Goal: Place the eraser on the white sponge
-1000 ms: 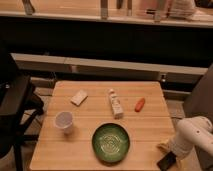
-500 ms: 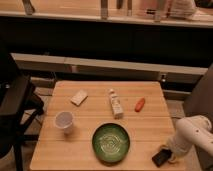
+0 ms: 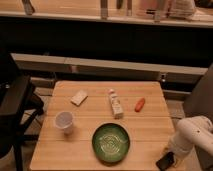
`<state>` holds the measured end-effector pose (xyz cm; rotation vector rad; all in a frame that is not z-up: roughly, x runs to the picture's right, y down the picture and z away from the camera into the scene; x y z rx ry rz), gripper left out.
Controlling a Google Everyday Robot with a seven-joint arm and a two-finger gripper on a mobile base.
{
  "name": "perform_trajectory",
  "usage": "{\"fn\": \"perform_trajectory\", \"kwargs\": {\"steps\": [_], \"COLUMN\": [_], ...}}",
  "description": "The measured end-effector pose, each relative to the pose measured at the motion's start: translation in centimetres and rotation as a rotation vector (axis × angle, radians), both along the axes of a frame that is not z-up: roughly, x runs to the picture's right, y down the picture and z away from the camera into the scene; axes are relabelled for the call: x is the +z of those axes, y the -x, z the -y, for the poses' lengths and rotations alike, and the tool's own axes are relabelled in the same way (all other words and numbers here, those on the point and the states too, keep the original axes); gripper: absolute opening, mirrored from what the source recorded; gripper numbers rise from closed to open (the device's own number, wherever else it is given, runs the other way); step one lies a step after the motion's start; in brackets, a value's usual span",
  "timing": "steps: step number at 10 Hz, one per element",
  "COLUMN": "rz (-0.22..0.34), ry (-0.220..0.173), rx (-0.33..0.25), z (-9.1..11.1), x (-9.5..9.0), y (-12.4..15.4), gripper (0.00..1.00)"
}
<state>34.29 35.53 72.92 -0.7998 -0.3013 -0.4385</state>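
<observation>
Camera view hides most of the gripper [image 3: 170,155] under the white arm [image 3: 194,136] at the front-right corner of the table [image 3: 150,129], jaws pressed together right at the partly covered eraser [image 3: 164,162], well apart from the white sponge [image 3: 79,97].

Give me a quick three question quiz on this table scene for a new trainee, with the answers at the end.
1. True or false: the eraser already lies on the white sponge.
2. Where is the gripper? A) over the green plate. B) at the near right corner of the table, shut on the eraser. C) beside the cup.
3. What sits between the white sponge and the orange-red item?
Key: 1 false; 2 B; 3 the white bottle.
</observation>
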Motion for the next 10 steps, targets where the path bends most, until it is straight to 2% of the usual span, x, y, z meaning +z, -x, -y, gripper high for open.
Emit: {"fn": "perform_trajectory", "kwargs": {"steps": [2, 4, 8, 10], "rz": [0.004, 0.007, 0.020, 0.022], "ry": [-0.008, -0.018, -0.029, -0.038], "rx": [-0.002, -0.008, -0.022, -0.025], "z": [0.9, 2.7, 2.8, 3.4], "x": [-0.7, -1.4, -1.5, -2.8], "y": [0.3, 0.7, 1.1, 1.0], "gripper": [0.00, 0.00, 0.00, 0.00]}}
